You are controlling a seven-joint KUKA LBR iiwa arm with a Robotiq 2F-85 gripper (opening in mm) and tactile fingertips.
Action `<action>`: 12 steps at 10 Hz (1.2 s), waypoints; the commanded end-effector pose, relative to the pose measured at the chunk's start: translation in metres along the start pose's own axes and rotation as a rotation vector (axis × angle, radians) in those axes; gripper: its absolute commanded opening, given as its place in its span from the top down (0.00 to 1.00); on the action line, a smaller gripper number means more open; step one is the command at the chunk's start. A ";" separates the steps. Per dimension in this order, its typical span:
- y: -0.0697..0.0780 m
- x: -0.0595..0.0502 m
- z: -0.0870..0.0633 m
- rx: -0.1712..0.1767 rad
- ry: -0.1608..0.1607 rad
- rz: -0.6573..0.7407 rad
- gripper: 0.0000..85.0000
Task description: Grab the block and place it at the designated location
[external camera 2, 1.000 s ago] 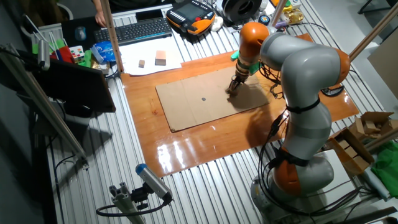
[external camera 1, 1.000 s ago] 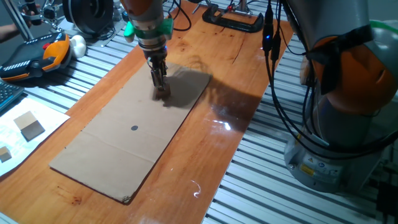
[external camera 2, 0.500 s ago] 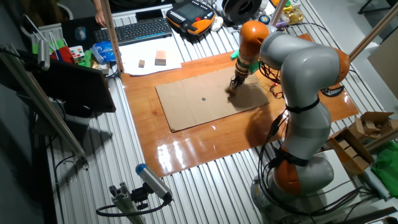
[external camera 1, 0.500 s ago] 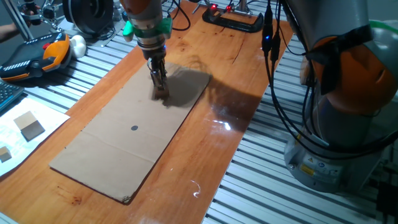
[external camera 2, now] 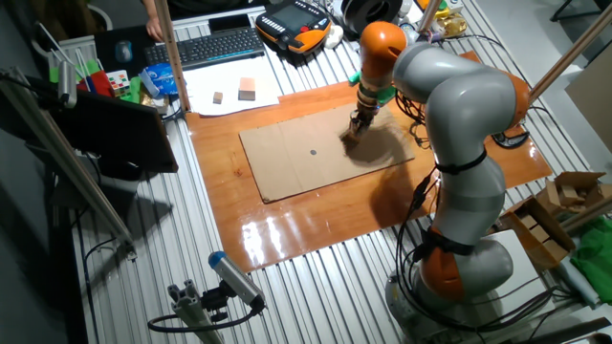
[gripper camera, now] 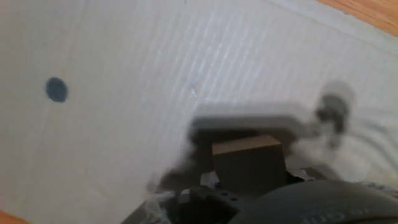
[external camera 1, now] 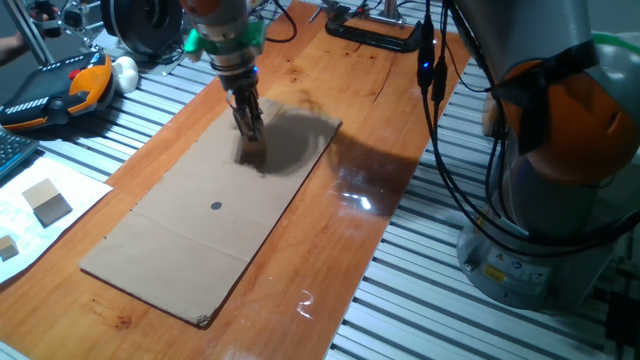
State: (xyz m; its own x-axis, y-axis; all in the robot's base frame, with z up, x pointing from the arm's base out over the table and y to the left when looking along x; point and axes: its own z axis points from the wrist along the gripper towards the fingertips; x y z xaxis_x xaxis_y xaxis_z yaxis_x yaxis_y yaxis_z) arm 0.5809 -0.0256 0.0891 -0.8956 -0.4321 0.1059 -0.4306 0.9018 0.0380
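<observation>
**Block in gripper, over sheet**

Gripper (external camera 1: 250,135) over far end of sheet (external camera 1: 180,250), pointing down, tilted a bit. Same in other fixed view: gripper (external camera 2: 353,131) above sheet (external camera 2: 287,167), toward arm side. Jaws narrow, clamped on block (gripper camera: 247,163); in hand view tan top face seen between dark finger parts, blurred. Block small but visible in fixed views, just below fingertips. Can't tell if block touches sheet or sits just above; dark shadow on sheet right under gripper.

Dot (external camera 1: 216,206) on sheet, well apart from gripper, toward near end. Dot (external camera 2: 313,151) near sheet middle in other fixed view. In hand view dot (gripper camera: 56,89) at upper left, well apart from block.

Off sheet: bigger cube (external camera 1: 47,201) on white paper (external camera 1: 30,225), beside board edge. Orange pendant (external camera 1: 55,88) further back.
</observation>
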 end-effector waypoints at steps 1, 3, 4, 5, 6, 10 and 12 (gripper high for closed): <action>0.003 -0.001 -0.004 -0.002 0.002 0.007 0.99; 0.018 -0.006 -0.017 -0.020 0.002 0.065 0.99; 0.031 -0.008 -0.024 -0.013 -0.009 0.107 0.99; 0.045 -0.010 -0.030 -0.010 -0.014 0.155 0.99; 0.056 -0.007 -0.034 -0.037 -0.031 0.213 0.99; 0.066 0.000 -0.030 -0.034 -0.047 0.283 0.99; 0.065 0.000 -0.033 -0.014 -0.047 0.298 0.99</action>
State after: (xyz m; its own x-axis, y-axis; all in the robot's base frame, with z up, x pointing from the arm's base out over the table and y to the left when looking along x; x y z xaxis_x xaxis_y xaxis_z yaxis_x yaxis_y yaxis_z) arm 0.5555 0.0333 0.1255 -0.9867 -0.1454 0.0732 -0.1444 0.9893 0.0182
